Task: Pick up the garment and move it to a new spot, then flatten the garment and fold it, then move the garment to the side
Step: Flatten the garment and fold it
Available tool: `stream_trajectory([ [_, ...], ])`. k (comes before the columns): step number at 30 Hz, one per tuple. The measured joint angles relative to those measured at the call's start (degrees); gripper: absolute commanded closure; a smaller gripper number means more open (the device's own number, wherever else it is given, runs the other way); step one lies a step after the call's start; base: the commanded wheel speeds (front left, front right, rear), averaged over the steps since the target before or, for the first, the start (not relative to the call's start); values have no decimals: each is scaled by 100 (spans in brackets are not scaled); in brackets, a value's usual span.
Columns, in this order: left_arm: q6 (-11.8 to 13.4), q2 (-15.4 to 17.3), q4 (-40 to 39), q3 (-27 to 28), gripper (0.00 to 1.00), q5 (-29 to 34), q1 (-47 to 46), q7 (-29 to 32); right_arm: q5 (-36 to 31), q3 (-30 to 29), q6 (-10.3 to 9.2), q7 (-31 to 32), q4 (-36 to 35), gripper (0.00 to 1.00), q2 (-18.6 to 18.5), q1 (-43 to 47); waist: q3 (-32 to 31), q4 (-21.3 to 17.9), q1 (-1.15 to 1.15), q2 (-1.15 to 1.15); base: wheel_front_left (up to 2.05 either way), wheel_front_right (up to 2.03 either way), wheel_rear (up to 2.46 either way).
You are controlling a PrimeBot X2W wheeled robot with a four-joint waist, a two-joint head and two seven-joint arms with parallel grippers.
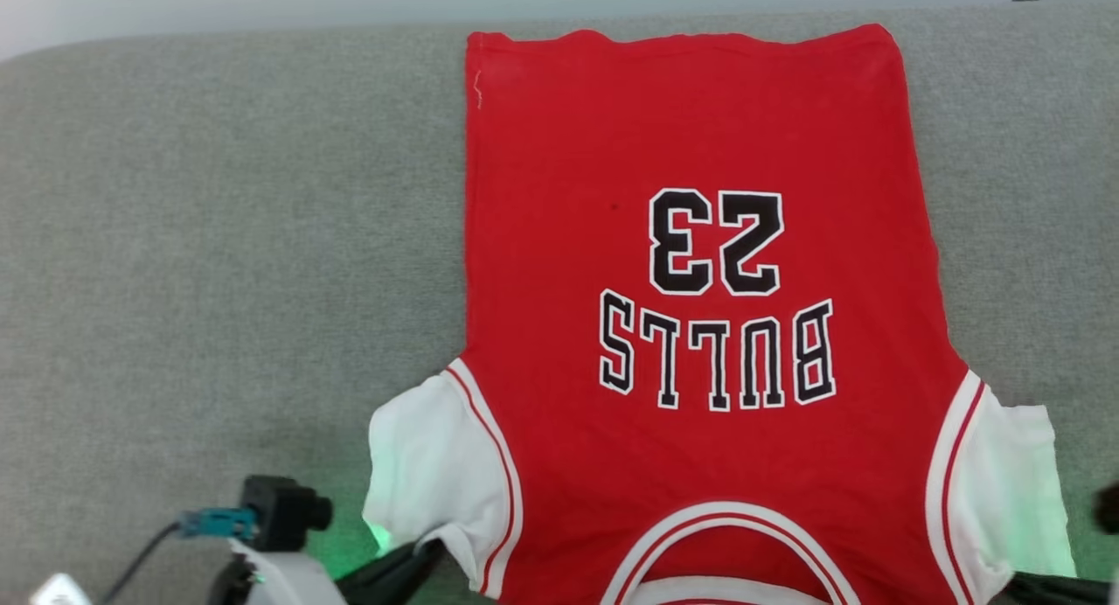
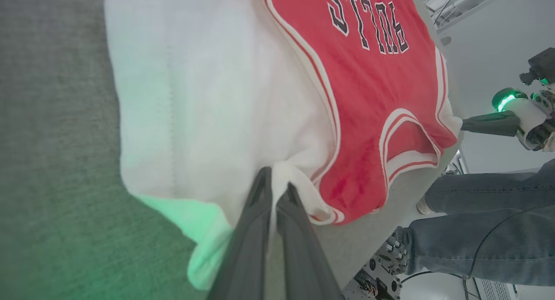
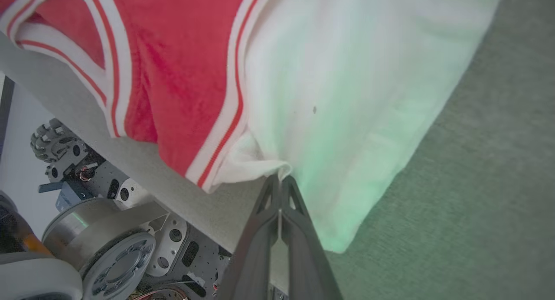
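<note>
The garment (image 1: 699, 133) lies spread flat on the grey table (image 1: 218, 238), a red jersey with white sleeves. Its black 23 reads upside down and its collar is nearest me. My left gripper (image 1: 433, 548) is at the shirt's left sleeve; in the left wrist view that gripper (image 2: 275, 187) is shut on a pinch of white sleeve cloth of the garment (image 2: 368, 96). My right gripper (image 1: 1018, 579) is at the right sleeve's near corner, and the right wrist view shows it (image 3: 281, 178) shut on a pinch of white sleeve cloth of the garment (image 3: 173, 74).
The table's near edge (image 3: 143, 161) runs just under the collar, with my wheeled base (image 3: 108, 230) below it. A person's legs in jeans (image 2: 477, 230) stand beside the table on my right. Bare grey cloth surface lies to the shirt's left.
</note>
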Motion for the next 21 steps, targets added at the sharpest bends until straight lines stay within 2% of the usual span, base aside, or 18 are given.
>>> stream_trajectory([
  [3,-123,-378,446,-10,100,-13,66,-37,-380,4,0,328,229,100,517,-85,28,-38,0,0,0,0,0],
  [6,-198,-587,818,-9,100,119,69,-44,-745,-51,1,474,503,100,829,-162,44,-37,0,0,0,0,0],
  [15,-350,-870,1299,-7,100,252,52,-35,-1661,-162,60,483,1021,100,1347,-155,106,-13,0,0,0,0,0],
  [16,-366,-876,1323,-4,100,257,52,-36,-1686,-207,62,449,1049,84,1381,-151,108,-23,0,0,0,0,0],
  [17,-379,-881,1335,-4,100,257,52,-37,-1703,-243,64,403,1079,53,1418,-127,110,-36,0,0,0,0,0],
  [18,-388,-884,1348,-2,100,257,53,-41,-1716,-286,64,393,1098,4,1456,-102,110,-51,0,0,0,0,0],
  [19,-391,-888,1355,0,100,257,56,-45,-1695,-357,75,377,1127,0,1494,-71,109,-67,0,0,0,0,0],
  [21,-391,-888,1354,12,100,257,64,-62,-1628,-506,79,365,1084,0,1525,24,102,-101,0,0,0,0,0],
])
